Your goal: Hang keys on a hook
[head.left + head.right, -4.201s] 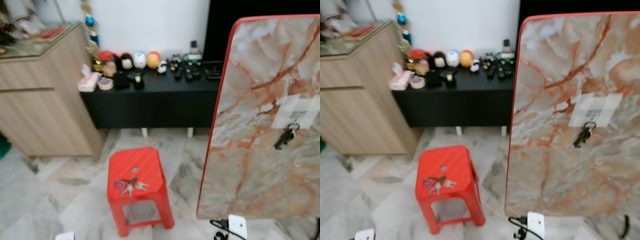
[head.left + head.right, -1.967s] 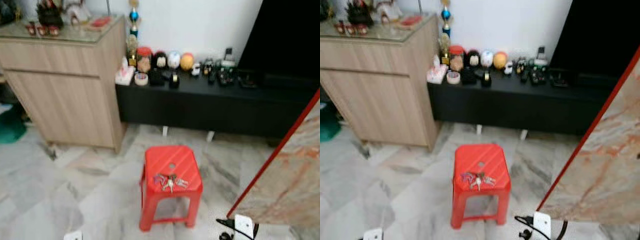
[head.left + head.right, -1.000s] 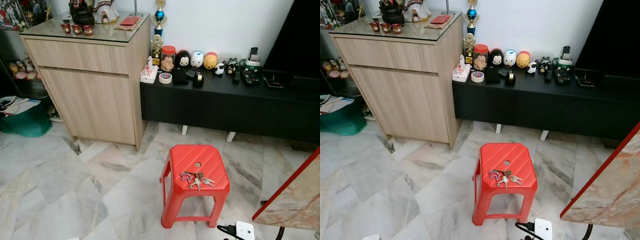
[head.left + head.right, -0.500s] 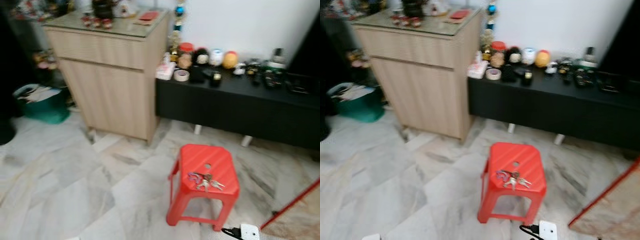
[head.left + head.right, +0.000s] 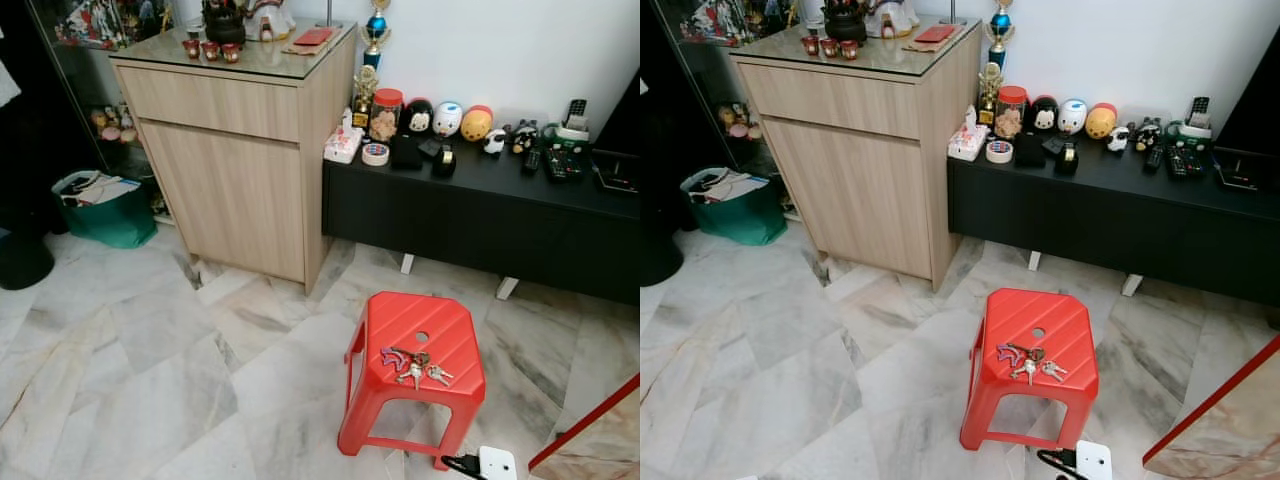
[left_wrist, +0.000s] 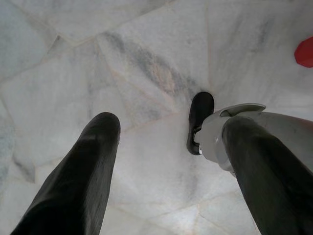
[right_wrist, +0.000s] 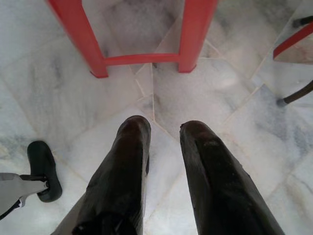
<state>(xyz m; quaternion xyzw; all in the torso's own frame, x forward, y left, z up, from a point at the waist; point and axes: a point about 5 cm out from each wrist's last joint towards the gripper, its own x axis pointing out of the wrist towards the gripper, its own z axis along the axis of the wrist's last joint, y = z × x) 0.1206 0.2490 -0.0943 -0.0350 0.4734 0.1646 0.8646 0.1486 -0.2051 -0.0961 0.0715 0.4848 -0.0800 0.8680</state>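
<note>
One bunch of keys lies on the red stool.
Probably light and loose; best gripped at the ring. Left hand and right hand hang open.

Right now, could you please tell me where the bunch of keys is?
In the left eye view, the bunch of keys lies on the seat of the red stool, toward its front edge, on the marble floor ahead and to the right, in front of the black cabinet.
</note>
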